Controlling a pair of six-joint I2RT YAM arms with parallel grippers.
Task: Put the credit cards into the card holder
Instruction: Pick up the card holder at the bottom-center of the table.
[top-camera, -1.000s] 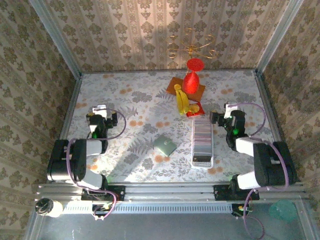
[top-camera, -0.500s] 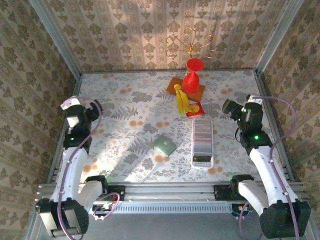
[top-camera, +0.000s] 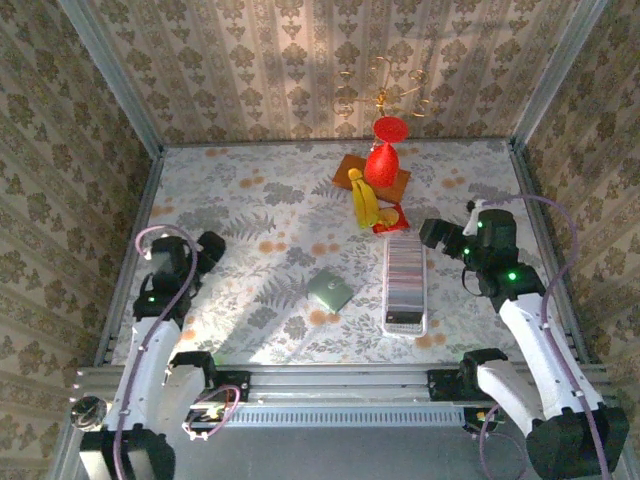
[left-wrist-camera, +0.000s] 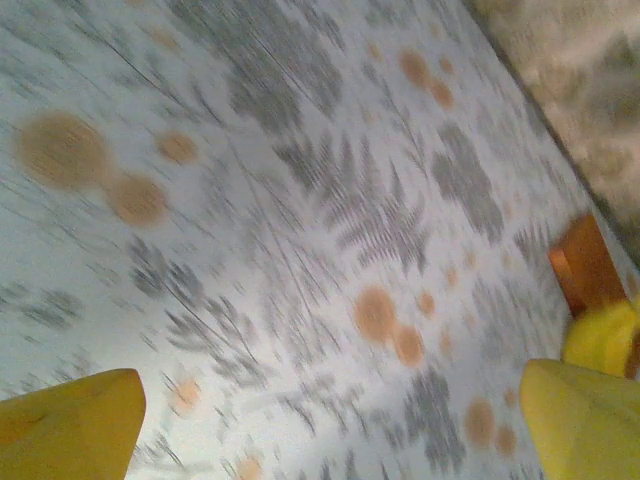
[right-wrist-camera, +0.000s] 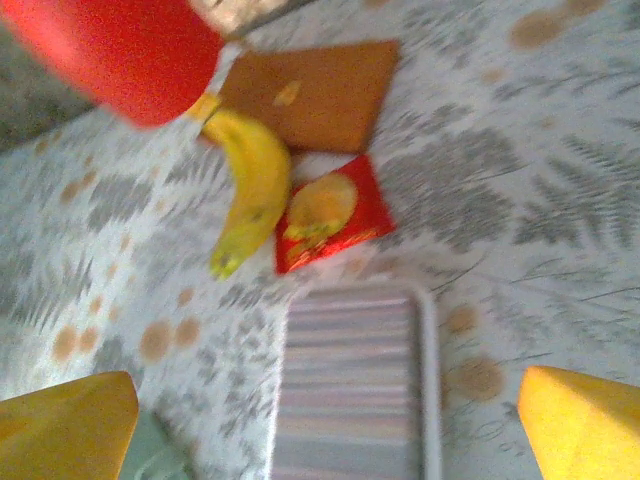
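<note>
At right wrist view's bottom edge, saw blurred credit cards (right-wrist-camera: 350, 385) cut off, near right claw (right-wrist-camera: 325, 425), spread wide; glimpsed a corner of card holder (right-wrist-camera: 152, 452) alongside. Found left claw (left-wrist-camera: 328, 420) spread too.

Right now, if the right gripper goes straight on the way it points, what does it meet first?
The right gripper would probably meet the credit cards in the white tray first; depth is unclear.
</note>
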